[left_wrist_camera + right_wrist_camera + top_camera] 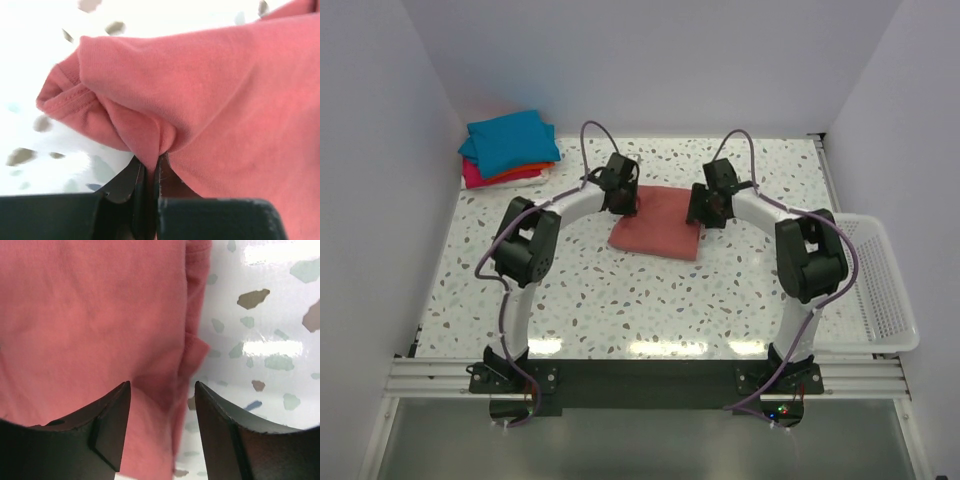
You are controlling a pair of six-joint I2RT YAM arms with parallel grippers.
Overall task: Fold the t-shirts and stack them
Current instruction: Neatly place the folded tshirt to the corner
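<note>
Left wrist: L fingers (125, 187) tight on salmon tee (225, 100)

From overhead I get bright, even light with only faint shadows, and a streak of glare on the table (650, 347) along its near edge. My left wrist view blows the tabletop out to white, and the salmon t-shirt (225, 90) looks soft up close. In the right wrist view I see glossy reflections, and the right gripper (162, 385) reads as dark, featureless shapes.

Folded stack (510, 148) blocks far-left corner; basket (882, 292) borders right edge.
</note>
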